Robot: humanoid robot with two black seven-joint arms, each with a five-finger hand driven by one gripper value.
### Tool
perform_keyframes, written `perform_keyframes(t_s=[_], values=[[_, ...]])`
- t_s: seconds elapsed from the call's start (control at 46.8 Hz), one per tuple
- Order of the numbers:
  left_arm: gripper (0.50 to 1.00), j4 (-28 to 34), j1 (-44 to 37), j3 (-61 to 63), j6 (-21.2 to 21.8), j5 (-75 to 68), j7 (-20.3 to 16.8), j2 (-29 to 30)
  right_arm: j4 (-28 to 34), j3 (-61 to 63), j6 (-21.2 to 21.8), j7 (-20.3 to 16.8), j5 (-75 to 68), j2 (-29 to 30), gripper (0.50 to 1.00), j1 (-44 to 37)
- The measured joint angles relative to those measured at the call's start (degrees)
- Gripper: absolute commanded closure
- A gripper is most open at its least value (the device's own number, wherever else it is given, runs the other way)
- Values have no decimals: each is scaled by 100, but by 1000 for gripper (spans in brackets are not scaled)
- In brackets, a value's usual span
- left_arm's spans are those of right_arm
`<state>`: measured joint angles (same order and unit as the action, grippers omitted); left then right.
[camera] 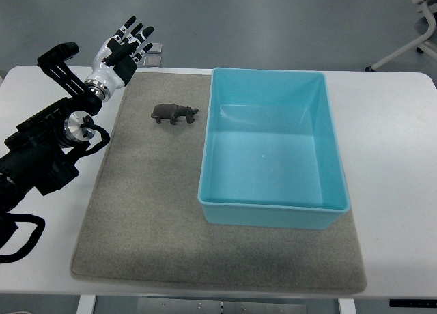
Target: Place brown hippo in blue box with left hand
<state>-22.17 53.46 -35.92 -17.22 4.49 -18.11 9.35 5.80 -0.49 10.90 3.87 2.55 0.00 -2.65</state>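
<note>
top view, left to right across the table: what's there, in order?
Left arm → left hand, fingers spread, holding nothing → brown hippo on the grey mat → blue box, empty. Right arm not in view.

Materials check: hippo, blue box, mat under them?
Brown hippo: looks like molded hard plastic or rubber, matte dark brown, no fuzz visible. Blue box: likely smooth plastic, semi-gloss, soft glare on its floor and thin uniform walls. Mat: seems felt or low-pile fabric, grey-beige, speckled matte texture with no sheen.
</note>
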Motion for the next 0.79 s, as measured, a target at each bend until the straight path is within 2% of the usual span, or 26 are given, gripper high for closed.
perform_keyframes(t_s=[0.791], values=[[504, -43, -80, 90, -1, -93, -9, 114, 0, -3, 0, 0, 0, 0, 564, 0]])
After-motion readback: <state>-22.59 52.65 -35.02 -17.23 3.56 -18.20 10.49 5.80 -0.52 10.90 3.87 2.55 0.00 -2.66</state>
